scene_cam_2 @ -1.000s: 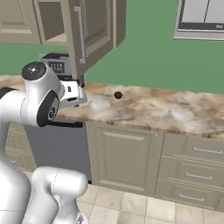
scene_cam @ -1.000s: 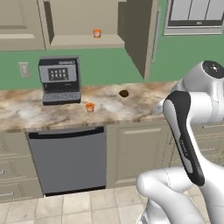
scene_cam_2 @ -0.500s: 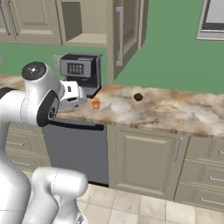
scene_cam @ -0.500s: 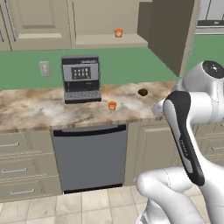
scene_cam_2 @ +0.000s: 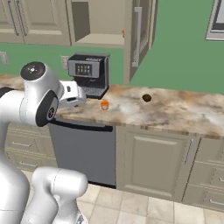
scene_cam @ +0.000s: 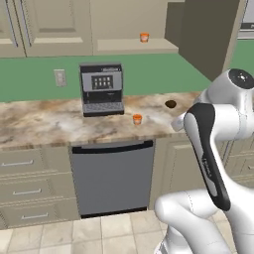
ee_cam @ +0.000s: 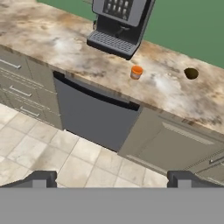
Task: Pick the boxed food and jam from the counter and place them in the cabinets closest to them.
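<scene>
One small orange jam jar (scene_cam: 137,119) (scene_cam_2: 104,105) (ee_cam: 137,72) stands on the marbled counter (scene_cam: 44,124) (ee_cam: 39,35), just in front of a black coffee machine (scene_cam: 101,89). A second jam jar (scene_cam: 144,37) sits on the pale shelf of the open wall cabinet (scene_cam: 131,47) (scene_cam_2: 98,39) above. My gripper (ee_cam: 111,179) is open and holds nothing. It hangs well back from the counter, over the floor, and looks down at the jar. The boxed food is out of view.
A small dark round thing (scene_cam: 170,104) (ee_cam: 191,73) lies on the counter right of the jar. The cabinet's open door (scene_cam: 208,34) (scene_cam_2: 140,35) juts out above it. A grey dishwasher front (scene_cam: 111,176) and tan drawers (scene_cam: 30,188) sit below the counter.
The whole scene has slid to the right in both base views, so the base has driven left along the counter. The arm's pose looks the same and the gripper stays open.
</scene>
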